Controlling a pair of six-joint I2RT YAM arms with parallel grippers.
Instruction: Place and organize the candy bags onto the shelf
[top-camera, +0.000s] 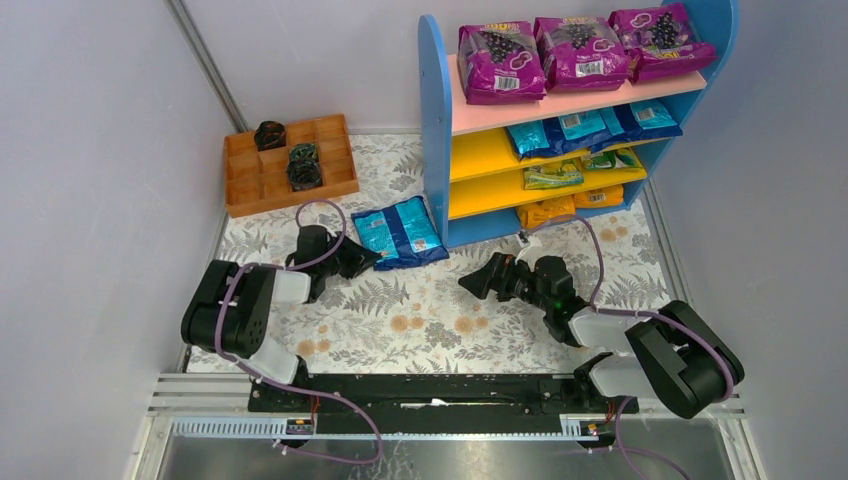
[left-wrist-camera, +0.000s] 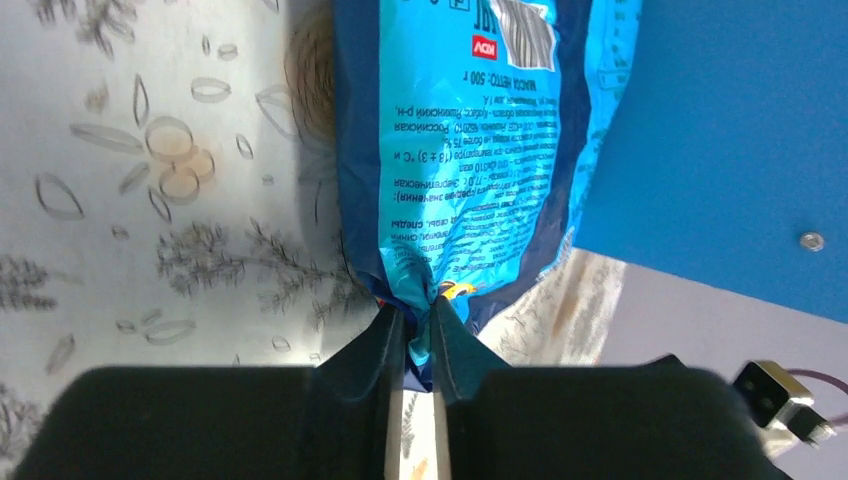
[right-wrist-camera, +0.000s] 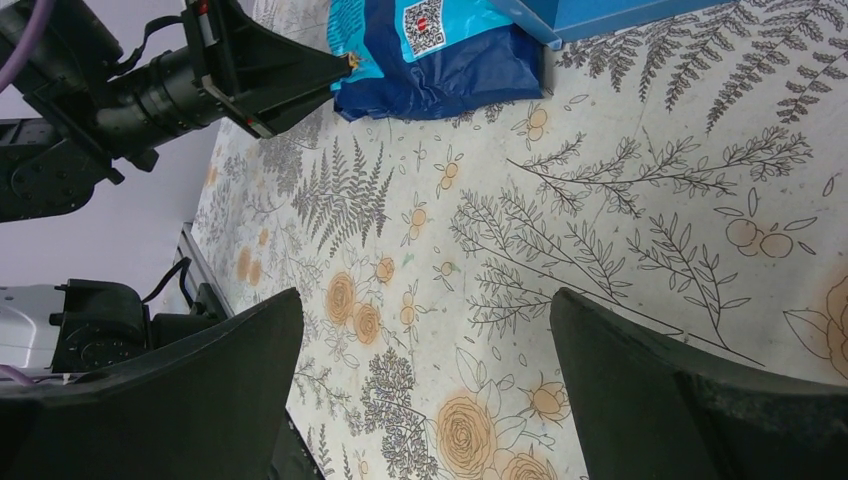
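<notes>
A shiny blue candy bag (top-camera: 400, 232) lies on the floral cloth just left of the shelf (top-camera: 436, 130). My left gripper (top-camera: 372, 256) is shut on its near edge; the left wrist view shows the fingers pinching the crumpled bag edge (left-wrist-camera: 417, 300). The same bag shows in the right wrist view (right-wrist-camera: 440, 50). My right gripper (top-camera: 470, 283) is open and empty over the cloth, in front of the shelf. The shelf holds blue bags (top-camera: 590, 128) on the upper yellow board, green-yellow bags (top-camera: 555, 175) below, orange bags (top-camera: 560, 208) at the bottom.
Three purple grape-print bags (top-camera: 580, 50) sit on the pink top board. An orange compartmented tray (top-camera: 285, 165) with dark items stands at the back left. Grey walls close both sides. The shelf's blue side panel (left-wrist-camera: 740, 130) is right beside the held bag.
</notes>
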